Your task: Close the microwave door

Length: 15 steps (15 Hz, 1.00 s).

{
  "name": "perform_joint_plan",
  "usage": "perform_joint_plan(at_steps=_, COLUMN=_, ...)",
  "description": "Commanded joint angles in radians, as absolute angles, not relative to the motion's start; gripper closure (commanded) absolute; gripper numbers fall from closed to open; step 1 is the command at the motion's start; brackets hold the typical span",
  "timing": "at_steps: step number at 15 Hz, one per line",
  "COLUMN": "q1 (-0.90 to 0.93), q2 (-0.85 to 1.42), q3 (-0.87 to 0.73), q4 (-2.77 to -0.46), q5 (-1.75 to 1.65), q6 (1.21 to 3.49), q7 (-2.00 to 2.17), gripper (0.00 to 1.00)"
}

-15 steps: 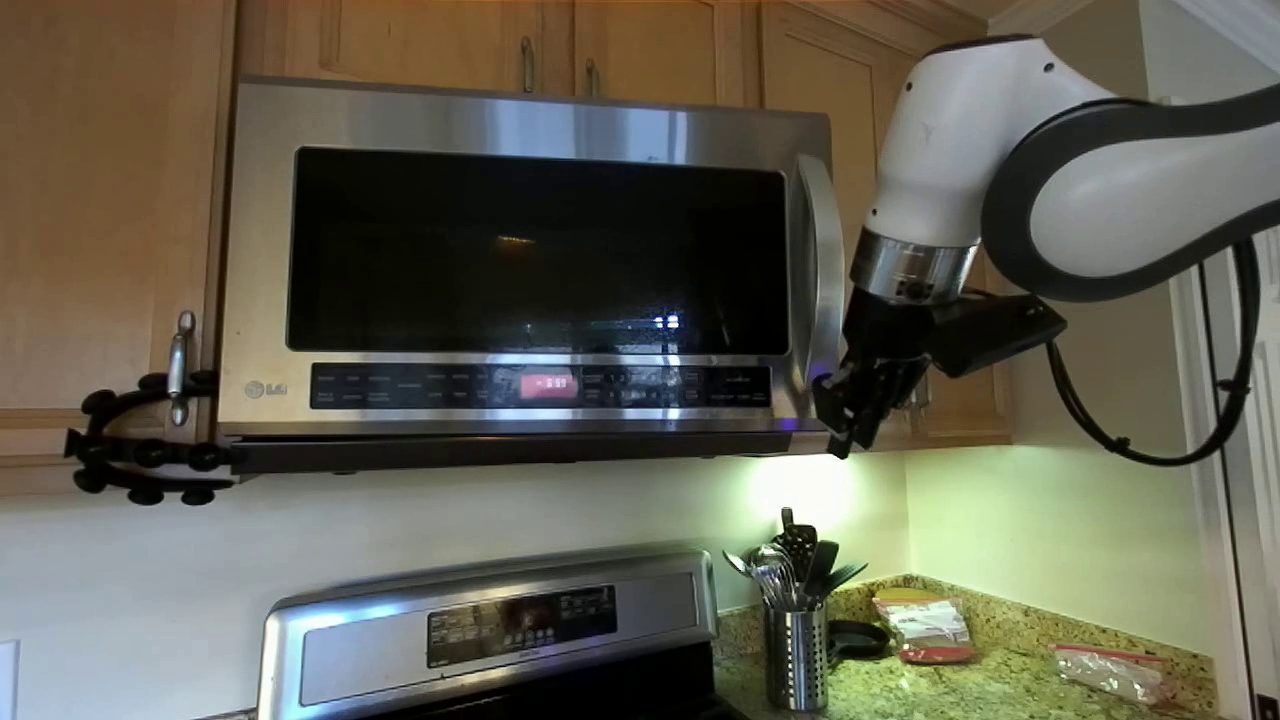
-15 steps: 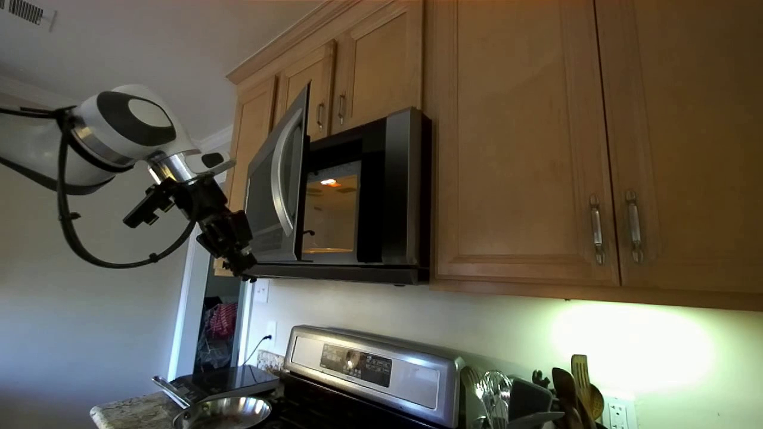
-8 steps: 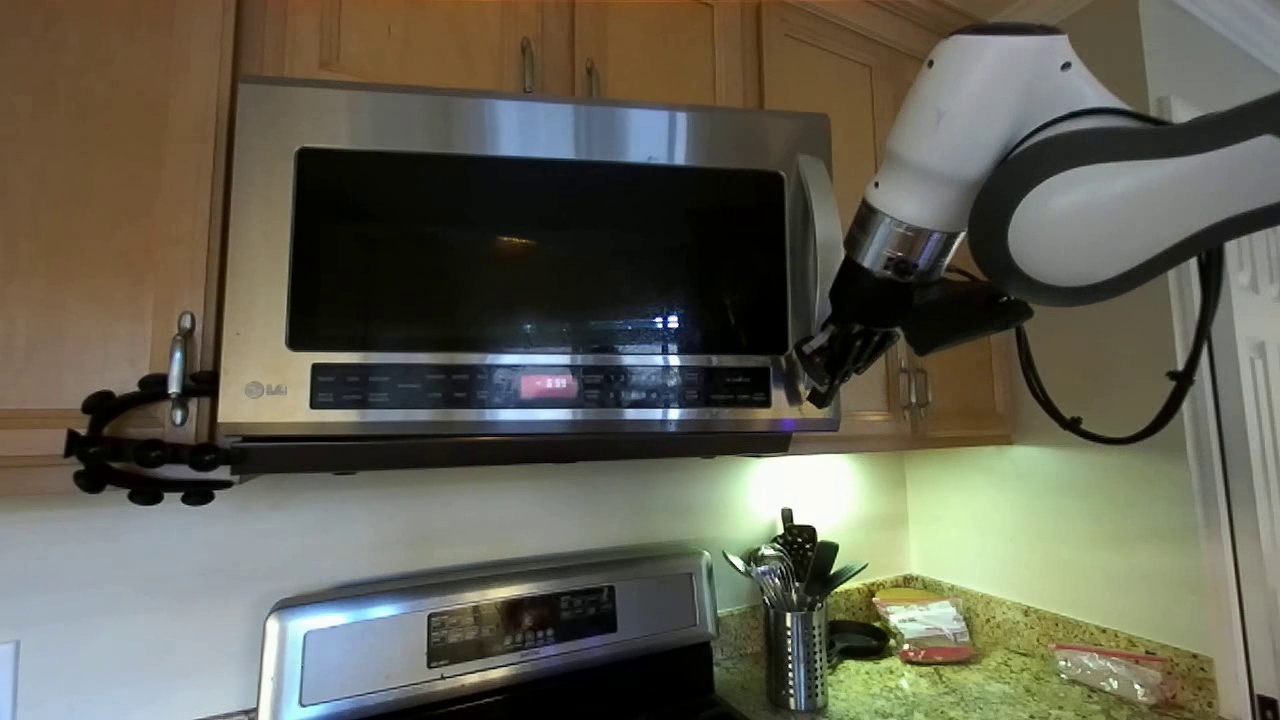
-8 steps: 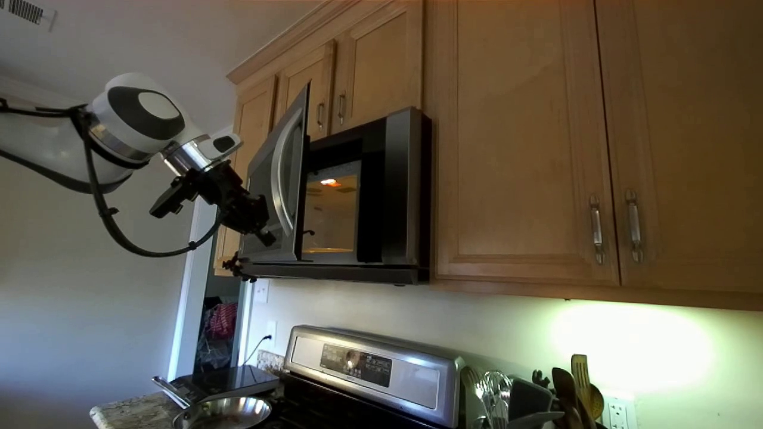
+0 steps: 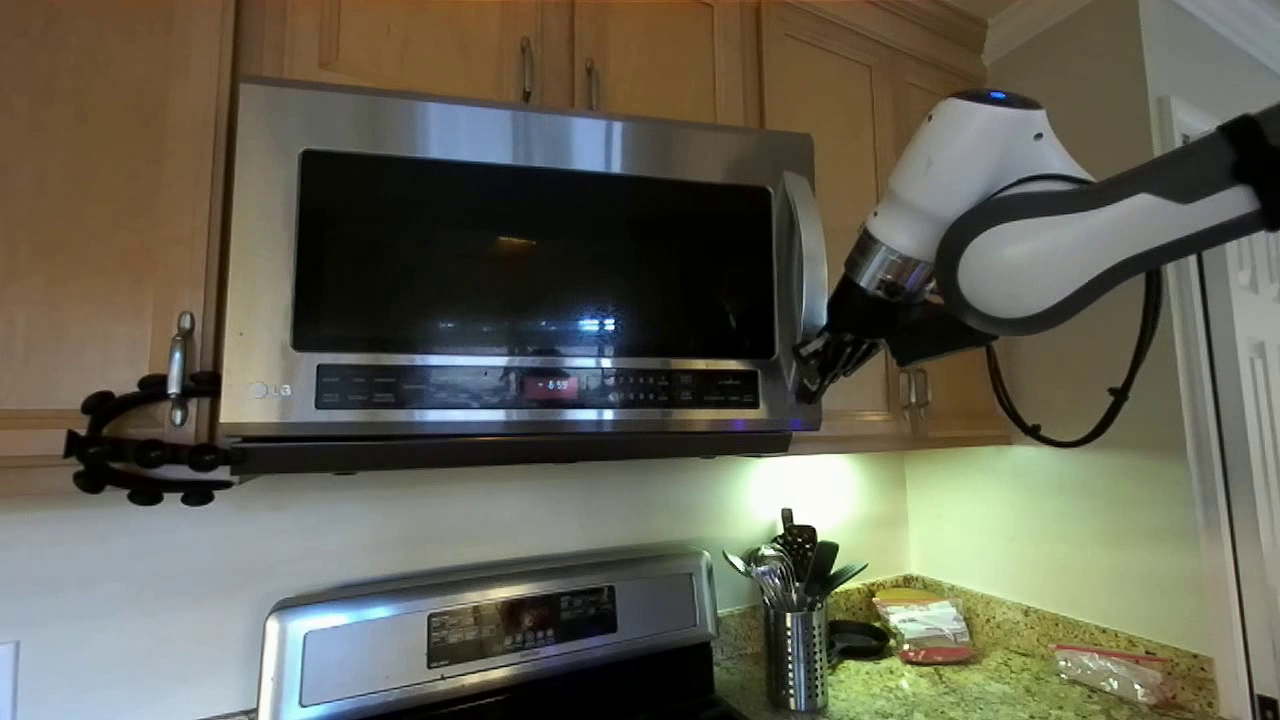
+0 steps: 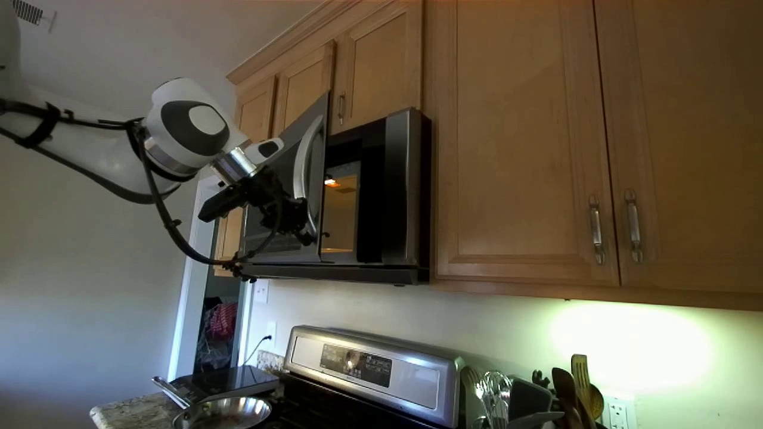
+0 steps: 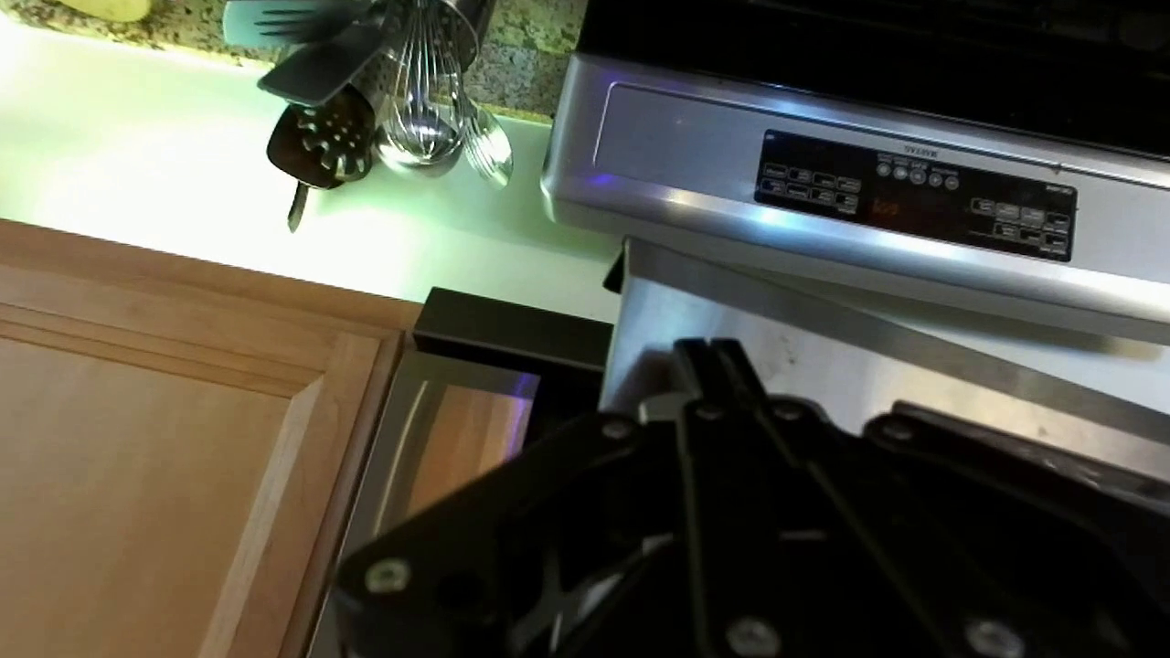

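The microwave door (image 5: pixel 535 255) stands partly open in both exterior views, with its dark glass and curved steel handle (image 5: pixel 812 250). In an exterior view, a gap shows between the door (image 6: pixel 291 162) and the microwave body (image 6: pixel 400 190). My gripper (image 5: pixel 808 388) is at the lower free corner of the door, by the handle's lower end. It is in front of the door's outer face in an exterior view (image 6: pixel 307 237). In the wrist view the fingertips (image 7: pixel 708 347) are together, holding nothing, against or very close to the steel door frame (image 7: pixel 804 334). Exact contact is hidden.
Wooden cabinets (image 6: pixel 524 149) flank the microwave. A steel stove (image 5: pixel 370 650) stands below. A utensil holder (image 5: pixel 797 655) stands on the granite counter. A pan (image 6: pixel 223 412) is beside the stove. A black curved flexible stand (image 5: pixel 150 452) is at the microwave's lower left.
My gripper has moved up and in against the door's lower corner. In the last half second the door has swung part way towards the microwave body, and the gap has narrowed.
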State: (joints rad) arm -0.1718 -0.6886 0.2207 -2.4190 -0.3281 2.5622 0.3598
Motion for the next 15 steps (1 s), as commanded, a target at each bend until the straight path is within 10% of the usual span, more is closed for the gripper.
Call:
perform_joint_plan(at_steps=1, q1=-0.180, q2=-0.580, q3=0.165, q4=-2.363, q5=-0.320, q6=2.641, q7=0.277, gripper=0.98)
perform_joint_plan(at_steps=15, q1=-0.121, q2=-0.189, q3=0.061, q4=-2.023, q5=-0.295, q6=2.653, q7=0.063, gripper=0.97)
